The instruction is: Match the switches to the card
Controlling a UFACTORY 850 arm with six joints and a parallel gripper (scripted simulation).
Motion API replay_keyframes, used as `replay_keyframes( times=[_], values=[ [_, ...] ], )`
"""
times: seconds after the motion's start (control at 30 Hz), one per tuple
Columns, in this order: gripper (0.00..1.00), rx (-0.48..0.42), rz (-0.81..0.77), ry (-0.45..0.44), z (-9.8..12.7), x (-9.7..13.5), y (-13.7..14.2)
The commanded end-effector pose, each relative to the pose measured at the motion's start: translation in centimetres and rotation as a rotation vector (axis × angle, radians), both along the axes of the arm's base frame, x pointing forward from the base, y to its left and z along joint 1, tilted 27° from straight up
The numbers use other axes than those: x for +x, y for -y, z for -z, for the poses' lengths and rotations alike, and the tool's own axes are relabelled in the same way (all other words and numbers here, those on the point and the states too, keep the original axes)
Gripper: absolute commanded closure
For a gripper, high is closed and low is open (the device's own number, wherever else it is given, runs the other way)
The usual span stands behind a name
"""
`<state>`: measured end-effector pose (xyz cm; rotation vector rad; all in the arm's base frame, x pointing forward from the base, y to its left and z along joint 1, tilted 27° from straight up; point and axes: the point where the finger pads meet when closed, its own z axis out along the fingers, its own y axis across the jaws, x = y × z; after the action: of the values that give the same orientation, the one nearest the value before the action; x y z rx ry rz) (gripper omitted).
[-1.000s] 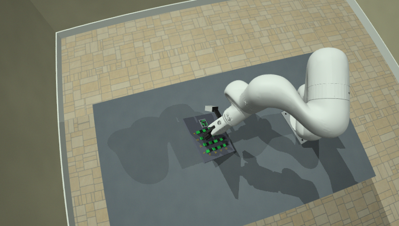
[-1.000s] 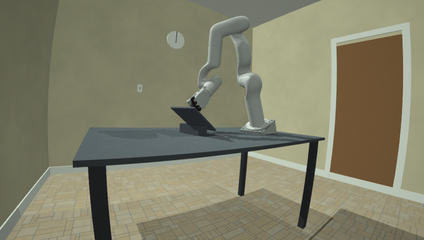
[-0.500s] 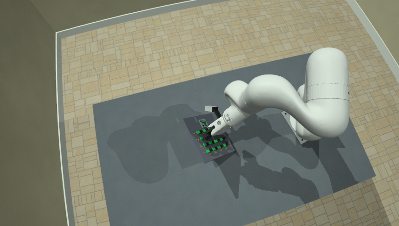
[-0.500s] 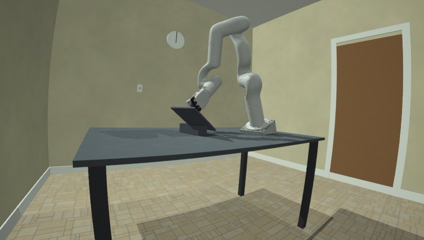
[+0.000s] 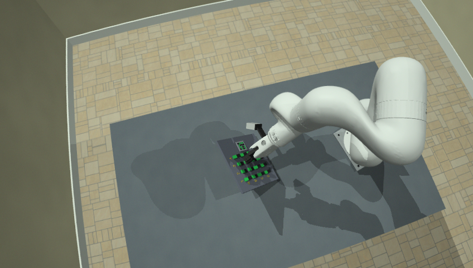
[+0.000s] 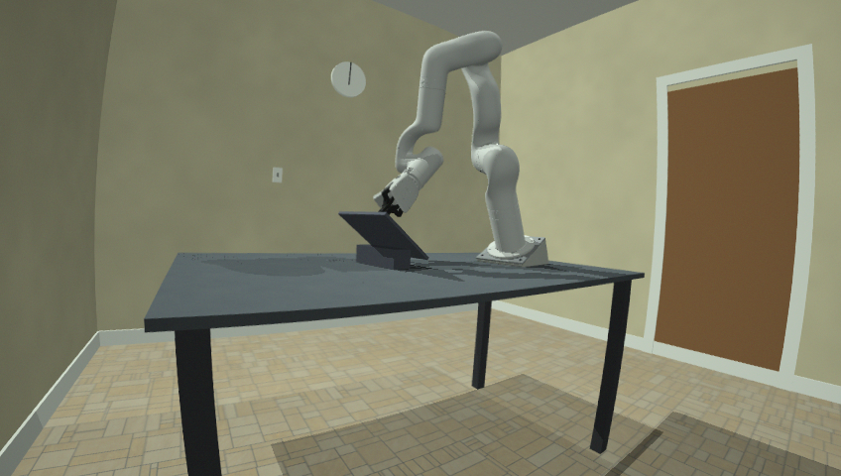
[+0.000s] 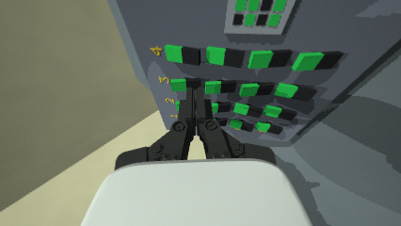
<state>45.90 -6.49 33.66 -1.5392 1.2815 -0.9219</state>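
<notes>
A tilted dark panel (image 5: 248, 166) on the table carries a grid of rocker switches (image 7: 245, 89), each half green and half dark grey, with yellow row numbers on one side. The small card (image 7: 260, 14) of green and dark squares sits above the grid in the wrist view and shows in the top view (image 5: 241, 144). My gripper (image 7: 195, 97) is shut and empty. Its fingertips are on the dark half of the first switch (image 7: 184, 85) in row 3. In the exterior view the gripper (image 6: 389, 204) is at the panel's upper edge.
The panel stands on a dark block (image 6: 382, 254) on the grey table. The arm's base (image 6: 514, 250) is bolted to the right of it in the top view. A small grey box (image 5: 254, 125) juts out beside the wrist.
</notes>
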Motion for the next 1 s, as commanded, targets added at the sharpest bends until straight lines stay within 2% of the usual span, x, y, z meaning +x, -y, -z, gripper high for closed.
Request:
replay_keyframes(
  times=[0.0, 0.47, 0.53, 0.67, 0.73, 0.97],
  values=[
    [1.0, 0.0, -0.001, 0.001, -0.37, -0.78, 0.18],
    [1.0, 0.0, -0.001, -0.001, -0.37, -0.81, 0.18],
    [1.0, -0.008, 0.001, -0.038, -0.26, -0.83, 0.22],
    [1.0, -0.041, -0.005, -0.235, 0.0, -0.91, 0.05],
    [1.0, -0.054, -0.003, -0.296, 0.08, -0.93, 0.08],
    [1.0, -0.058, -0.001, -0.308, 0.05, -0.95, 0.14]
  ],
)
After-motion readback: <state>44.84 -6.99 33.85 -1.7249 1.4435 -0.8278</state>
